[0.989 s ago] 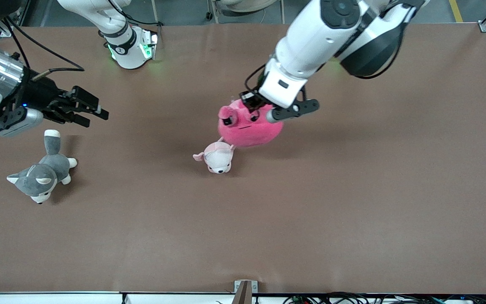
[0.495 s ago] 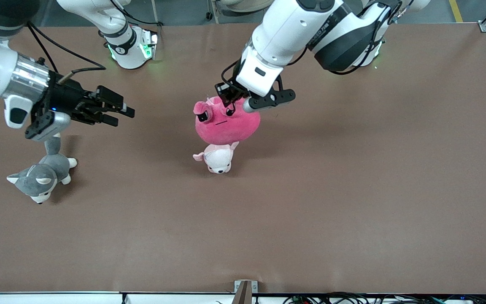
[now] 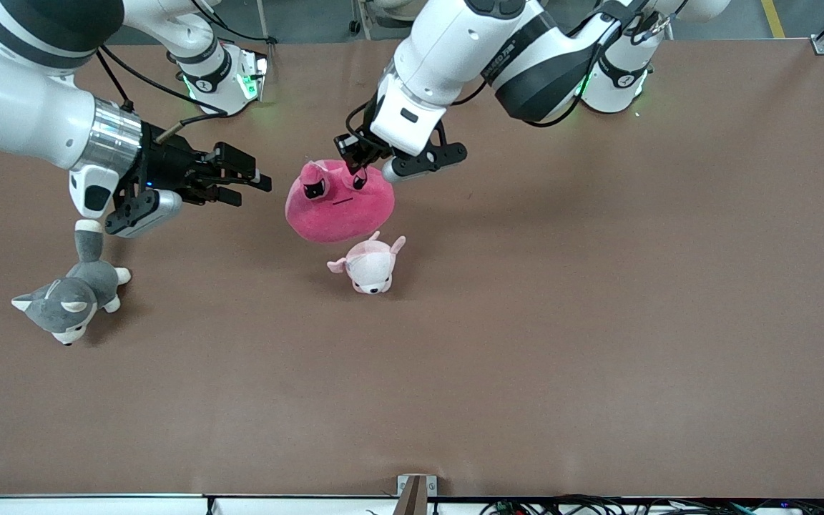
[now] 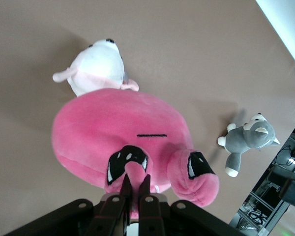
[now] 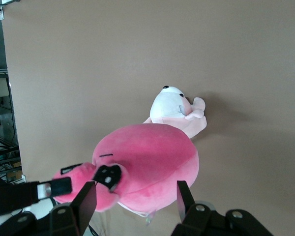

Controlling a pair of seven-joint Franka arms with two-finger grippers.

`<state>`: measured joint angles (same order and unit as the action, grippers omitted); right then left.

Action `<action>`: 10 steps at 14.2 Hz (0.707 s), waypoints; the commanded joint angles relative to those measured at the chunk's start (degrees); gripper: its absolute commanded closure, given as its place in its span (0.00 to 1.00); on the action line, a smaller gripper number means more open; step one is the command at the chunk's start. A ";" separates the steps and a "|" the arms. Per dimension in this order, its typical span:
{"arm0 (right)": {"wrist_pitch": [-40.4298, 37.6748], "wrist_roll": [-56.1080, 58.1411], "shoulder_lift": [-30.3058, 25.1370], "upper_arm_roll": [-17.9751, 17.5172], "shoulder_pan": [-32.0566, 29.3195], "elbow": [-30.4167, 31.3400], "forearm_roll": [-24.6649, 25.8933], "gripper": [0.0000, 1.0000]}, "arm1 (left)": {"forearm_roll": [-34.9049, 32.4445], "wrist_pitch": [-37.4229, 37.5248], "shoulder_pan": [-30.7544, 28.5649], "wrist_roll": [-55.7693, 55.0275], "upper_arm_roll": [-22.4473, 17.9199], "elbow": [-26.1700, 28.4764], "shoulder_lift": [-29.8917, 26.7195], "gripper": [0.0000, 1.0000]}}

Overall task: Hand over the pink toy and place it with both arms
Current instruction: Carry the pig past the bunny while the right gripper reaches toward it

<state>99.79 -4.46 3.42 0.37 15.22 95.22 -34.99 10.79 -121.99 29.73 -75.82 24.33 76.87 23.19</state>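
Left hand (image 3: pixel 356 159) is pinched tight on the pink toy (image 3: pixel 339 202) at its top, holding it in the air over the surface (image 3: pixel 598 322), just above the small pale plush (image 3: pixel 368 266); fingertips are buried in the fur. Right hand (image 3: pixel 244 184), fingers spread wide, hangs beside the toy w/o touching. Husky plush (image 3: pixel 72 290) lies toward the right arm's end. Vs 0.5 s ago: toy carried closer to the right hand, which also advanced.

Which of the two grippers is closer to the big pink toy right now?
Left. The left gripper is shut on an ear of the pink toy, holding it in the air; the right gripper hovers open beside it, not touching.
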 commanded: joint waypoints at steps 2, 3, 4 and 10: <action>-0.03 -0.73 0.70 0.51 2.00 0.76 -1.22 0.26 | 1.16 -3.24 1.90 -4.41 -0.07 -1.90 1.51 1.00; -0.03 -0.64 0.79 0.51 2.53 0.76 -1.04 0.26 | 1.25 -4.12 2.17 -5.29 -0.07 -1.90 1.86 1.00; -0.03 -0.64 0.97 0.60 2.62 0.93 -0.87 0.26 | 1.25 -5.61 2.26 -5.91 -0.07 -1.90 2.30 1.00; -2.83 -0.29 1.15 0.60 3.24 2.78 0.98 0.26 | 1.26 -8.53 3.31 -7.85 0.02 -1.99 3.27 1.00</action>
<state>97.86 -4.48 5.48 0.39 17.79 96.91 -34.68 11.05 -130.34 32.63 -83.12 24.34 76.81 25.75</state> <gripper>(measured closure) 0.256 0.921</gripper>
